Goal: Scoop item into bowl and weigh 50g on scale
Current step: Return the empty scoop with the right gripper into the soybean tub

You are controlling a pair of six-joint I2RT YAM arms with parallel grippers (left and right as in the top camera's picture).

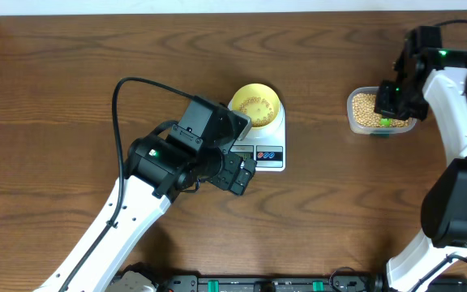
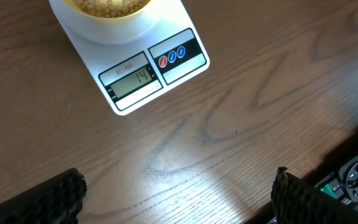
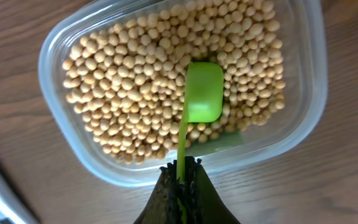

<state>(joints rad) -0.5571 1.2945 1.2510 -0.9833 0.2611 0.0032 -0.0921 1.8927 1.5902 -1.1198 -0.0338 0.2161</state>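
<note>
Right fingers [image 3: 180, 180]: closed on the handle of the green scoop [image 3: 202, 93]. Its cup sits among the beans [image 3: 123, 93] in the clear tub [image 3: 303, 118].

Left fingers [image 1: 240, 172]: spread apart, holding nothing, above the desk [image 2: 260, 124] just in front of the scale [image 2: 185, 68].

The yellow bowl [image 1: 276, 109] stands on the scale with some beans in it. The display [image 2: 132, 78] reads 14, well short of 50.

Recommendation: I should dig the cup under the beans and lift it level with a moderate load. I should carry it slowly and tip it in gradually while watching the reading.

Yellow bowl [image 1: 276, 100] (beans [image 1: 255, 105] inside) sits on scale [image 1: 274, 134].
</note>
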